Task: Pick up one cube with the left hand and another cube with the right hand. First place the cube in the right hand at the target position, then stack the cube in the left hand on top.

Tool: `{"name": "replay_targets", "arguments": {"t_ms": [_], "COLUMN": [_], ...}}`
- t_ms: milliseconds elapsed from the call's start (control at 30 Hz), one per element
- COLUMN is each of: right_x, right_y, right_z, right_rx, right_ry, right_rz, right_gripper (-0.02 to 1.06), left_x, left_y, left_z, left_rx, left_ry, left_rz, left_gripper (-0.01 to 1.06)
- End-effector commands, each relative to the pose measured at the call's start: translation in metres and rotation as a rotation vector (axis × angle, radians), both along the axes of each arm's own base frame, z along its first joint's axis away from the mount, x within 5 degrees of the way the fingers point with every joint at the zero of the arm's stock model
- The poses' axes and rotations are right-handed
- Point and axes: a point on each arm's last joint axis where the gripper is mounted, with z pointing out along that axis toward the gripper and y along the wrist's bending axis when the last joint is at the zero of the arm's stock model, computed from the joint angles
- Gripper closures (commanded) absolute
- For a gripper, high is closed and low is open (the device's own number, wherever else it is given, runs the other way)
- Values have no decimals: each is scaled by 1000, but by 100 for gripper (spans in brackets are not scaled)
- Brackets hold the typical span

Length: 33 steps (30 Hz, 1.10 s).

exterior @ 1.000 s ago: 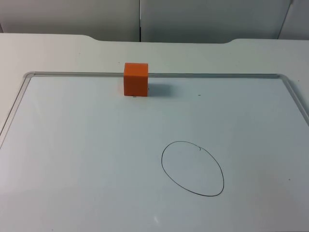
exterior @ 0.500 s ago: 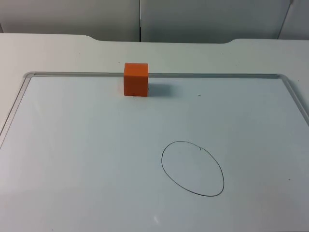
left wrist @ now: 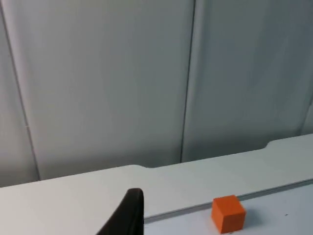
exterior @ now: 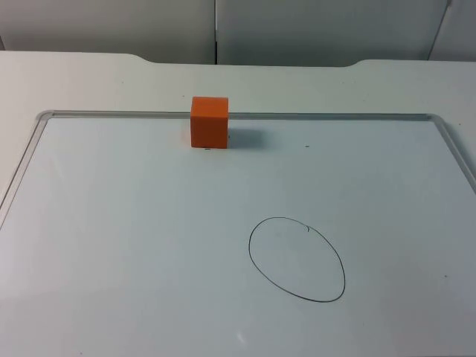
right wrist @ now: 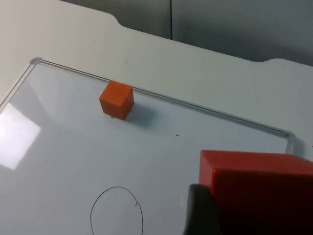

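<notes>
Where whiteboard (exterior: 111, 245) meets far rim, orange cube (exterior: 209, 122) sits.

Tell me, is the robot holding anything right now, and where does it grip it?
The right gripper holds a red cube, a finger pressed against its side. The left gripper holds nothing I can see; the orange cube sits on the whiteboard.

We see a white table (exterior: 89, 82) running back to a grey wall (exterior: 312, 30), which is made of panels that meet at vertical seams. On the table lies a whiteboard (exterior: 134, 238) with a thin pale frame and rounded corners; its far edge runs parallel to the wall. The table's far edge has a stepped cut-out in front of the wall. A few tiny dark specks (exterior: 306, 146) mark the whiteboard's surface. From the right wrist view a bright reflection (right wrist: 17, 137) lies on the whiteboard.
</notes>
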Motion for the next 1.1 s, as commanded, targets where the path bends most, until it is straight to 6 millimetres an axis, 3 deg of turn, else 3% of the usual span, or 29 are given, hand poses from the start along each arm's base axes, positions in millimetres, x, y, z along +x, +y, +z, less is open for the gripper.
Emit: {"name": "replay_targets", "arguments": {"t_ms": [0,33,133,200,233,367,400,433,567,600,733,767,900,1067], "right_x": [2,2,3,3,3,5,6,6,10,10,11,11,12,15], "right_y": [0,0,1,1,1,1,2,2,3,3,3,3,3,5], "right_z": [3,3,4,5,5,6,6,6,3,3,3,3,3,-1], "right_rx": [11,11,17,21,21,28,27,27,23,23,23,23,23,16], "right_ry": [-40,-40,-58,-70,-70,-89,-85,-85,-74,-74,-74,-74,-74,-51], "right_rz": [3,3,2,1,1,-1,-1,-1,-1,-1,-1,-1,-2,-1], "right_gripper": [105,105,105,105,105,105,105,105,105,105,105,105,105,105], "left_x": [53,53,120,171,171,257,272,272,330,330,366,366,383,393], "left_y": [-7,-7,-15,-23,-23,-60,-73,-73,-116,-116,-149,-149,-169,-181], "left_z": [32,32,46,36,36,-7,-18,-18,-85,-85,-156,-156,-189,-202], "left_rx": [-40,-40,-58,-108,-108,-127,-106,-106,-35,-35,-34,-34,-66,-101], "left_ry": [29,29,133,289,289,538,572,572,770,770,985,985,1011,1011], "left_rz": [-62,-62,-133,-163,-163,-212,-216,-216,-111,-111,-80,-80,-53,-33], "left_gripper": [3,3,3,3,3,3,3,3,3,3,3,3,3,3]}}
